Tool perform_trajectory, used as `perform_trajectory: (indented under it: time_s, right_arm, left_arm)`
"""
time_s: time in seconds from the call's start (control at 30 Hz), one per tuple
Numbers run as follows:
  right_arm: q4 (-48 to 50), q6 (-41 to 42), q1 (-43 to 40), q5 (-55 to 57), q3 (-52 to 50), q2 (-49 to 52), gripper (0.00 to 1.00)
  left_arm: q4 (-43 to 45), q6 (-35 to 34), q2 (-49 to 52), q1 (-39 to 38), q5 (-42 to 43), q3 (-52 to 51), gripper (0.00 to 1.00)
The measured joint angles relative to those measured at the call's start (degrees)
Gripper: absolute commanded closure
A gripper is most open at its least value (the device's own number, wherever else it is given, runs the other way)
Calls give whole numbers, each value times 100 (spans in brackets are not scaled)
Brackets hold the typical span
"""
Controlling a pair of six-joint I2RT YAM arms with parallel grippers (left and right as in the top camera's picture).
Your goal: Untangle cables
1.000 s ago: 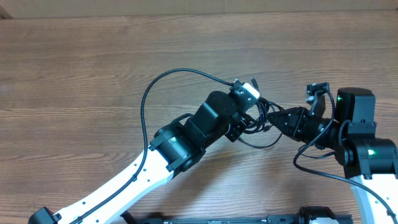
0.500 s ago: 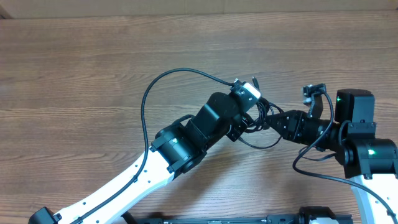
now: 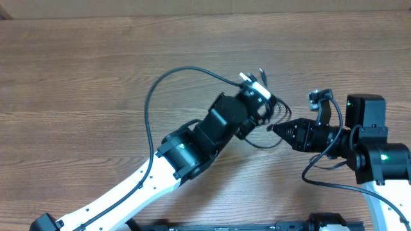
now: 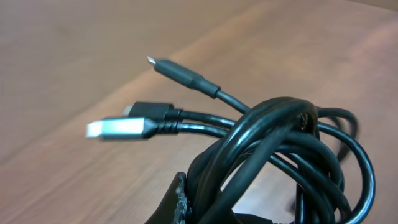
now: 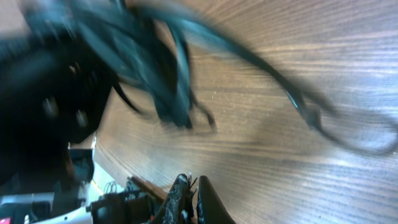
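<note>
While left claw [image 3: 262,104] sits clamped shut on cables [image 3: 275,110], bundle is at centre of overhead frame, over table [image 3: 96,64]. Plugs [image 4: 118,129] jut left in left wrist view. Right claw [image 3: 273,128] closed, probably empty; its own view too blurred to be sure. Key relation: bundle lies just up-left of right claw tip in overhead, slack loop drooping just below that tip. Right claw is free one and nearest to loop. Likely next: open it, take one strand, draw toward right of frame.
</note>
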Motion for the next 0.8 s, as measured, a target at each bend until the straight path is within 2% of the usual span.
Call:
perform_trajectory:
  time_s: [0.23,0.3,0.33,0.4,0.47,0.8]
  right_arm:
    - [-20,-105,0,-48,0,2,96]
    - [2,-103,0,-50,0,2,71]
    - [42,-72,0,-55,0,2,55]
    - [195,50,0,-59,0,2,39]
    - [387,267,0,-68,0,2,35]
    - [525,1539,0,555,0,2,36]
  left_arm:
    - [20,0,0,76,-778,0,96]
    - [17,0,0,76,-778,0,96]
    - [17,0,0,76,-726,0,96]
    - [15,0,0,76,-560,0,96]
    - [15,0,0,76,-339,0,96]
    - [-9,-389,0,76,518,0,96]
